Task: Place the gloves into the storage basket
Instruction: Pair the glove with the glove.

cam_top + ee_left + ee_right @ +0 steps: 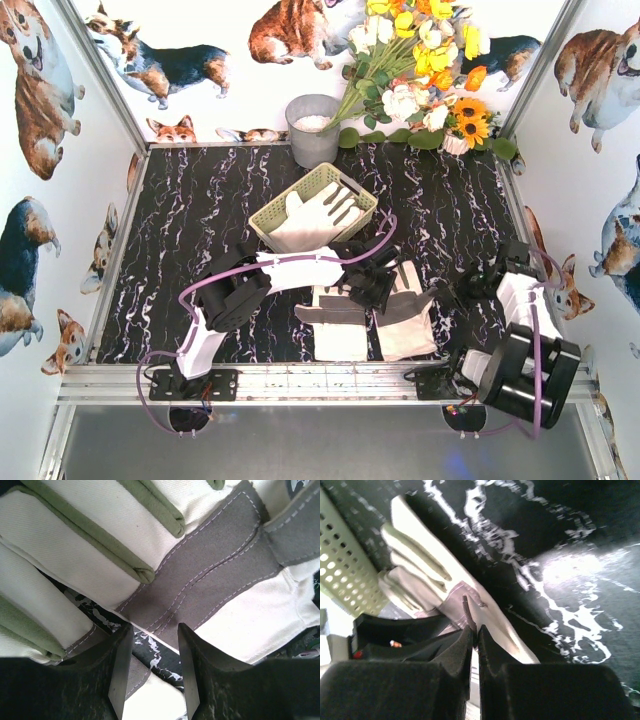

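Over a grey-patched glove (210,575), the left hand (154,630) is partly open; the right hand (475,629) seemingly pinches a second glove (420,560).

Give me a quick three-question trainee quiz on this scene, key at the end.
1. True or false: the storage basket already holds a glove.
2. The left gripper is: A, partly open above a grey palm patch; B, shut on a glove; C, shut on the basket rim.
3. In the top view, how many gloves lie on the table outside the basket?
Key: 1 true; 2 A; 3 two, the left glove and the right glove.
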Available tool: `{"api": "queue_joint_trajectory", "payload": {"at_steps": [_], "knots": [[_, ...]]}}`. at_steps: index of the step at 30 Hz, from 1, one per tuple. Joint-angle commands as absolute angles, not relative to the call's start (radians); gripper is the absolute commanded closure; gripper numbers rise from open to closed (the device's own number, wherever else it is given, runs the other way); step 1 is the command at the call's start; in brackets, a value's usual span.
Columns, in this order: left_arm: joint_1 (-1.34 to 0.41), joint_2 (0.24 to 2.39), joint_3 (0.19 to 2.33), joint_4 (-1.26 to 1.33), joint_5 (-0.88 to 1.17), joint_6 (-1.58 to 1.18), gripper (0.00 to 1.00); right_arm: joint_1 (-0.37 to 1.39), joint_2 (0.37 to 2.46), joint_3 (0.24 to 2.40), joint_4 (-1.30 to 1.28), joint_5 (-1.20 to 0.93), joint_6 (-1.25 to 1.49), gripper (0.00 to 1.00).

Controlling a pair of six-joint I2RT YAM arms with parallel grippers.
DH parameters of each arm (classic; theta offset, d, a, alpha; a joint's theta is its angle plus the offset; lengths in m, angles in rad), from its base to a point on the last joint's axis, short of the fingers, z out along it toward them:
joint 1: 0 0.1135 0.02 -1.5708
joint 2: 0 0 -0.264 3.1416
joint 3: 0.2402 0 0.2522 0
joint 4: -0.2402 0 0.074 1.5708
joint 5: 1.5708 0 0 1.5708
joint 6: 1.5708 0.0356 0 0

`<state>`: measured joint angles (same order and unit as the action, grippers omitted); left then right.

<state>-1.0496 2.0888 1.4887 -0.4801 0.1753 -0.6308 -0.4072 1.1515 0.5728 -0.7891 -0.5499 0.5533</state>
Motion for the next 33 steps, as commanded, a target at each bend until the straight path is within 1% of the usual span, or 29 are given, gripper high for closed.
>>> {"api": "queue_joint_trajectory", "payload": {"at_steps": [1, 5, 11, 13, 16, 20, 23, 27, 30, 33], "knots": [[-1.046, 2.117, 1.516, -0.491, 0.164, -0.635, 0.65, -0.409, 1.066, 0.567, -0.789, -0.735, 0.563, 1.00], [-1.047, 2.120, 1.528, -0.487, 0.167, -0.640, 0.65, -0.388, 1.012, 0.565, -0.815, -0.816, 0.557, 1.00], [-1.047, 2.094, 1.545, -0.500, 0.144, -0.643, 0.62, -0.267, 0.972, 0.577, -0.774, -0.813, 0.611, 1.00], [-1.046, 2.071, 1.555, -0.516, 0.122, -0.640, 0.58, -0.248, 0.949, 0.579, -0.751, -0.803, 0.646, 1.00], [-1.043, 2.011, 1.555, -0.544, 0.072, -0.644, 0.49, -0.230, 0.926, 0.596, -0.748, -0.786, 0.668, 1.00], [-1.032, 1.907, 1.519, -0.561, 0.015, -0.663, 0.39, -0.205, 0.902, 0.620, -0.756, -0.754, 0.670, 1.00], [-1.014, 1.814, 1.458, -0.588, -0.030, -0.688, 0.33, -0.188, 0.895, 0.629, -0.755, -0.742, 0.673, 1.00], [-0.957, 1.670, 1.327, -0.623, -0.074, -0.711, 0.29, -0.147, 0.891, 0.662, -0.780, -0.704, 0.664, 1.00], [-0.883, 1.557, 1.190, -0.605, -0.030, -0.711, 0.29, -0.109, 0.888, 0.681, -0.783, -0.686, 0.666, 1.00], [-0.802, 1.476, 1.075, -0.584, 0.044, -0.679, 0.31, -0.073, 0.892, 0.693, -0.776, -0.679, 0.670, 1.00]]}}
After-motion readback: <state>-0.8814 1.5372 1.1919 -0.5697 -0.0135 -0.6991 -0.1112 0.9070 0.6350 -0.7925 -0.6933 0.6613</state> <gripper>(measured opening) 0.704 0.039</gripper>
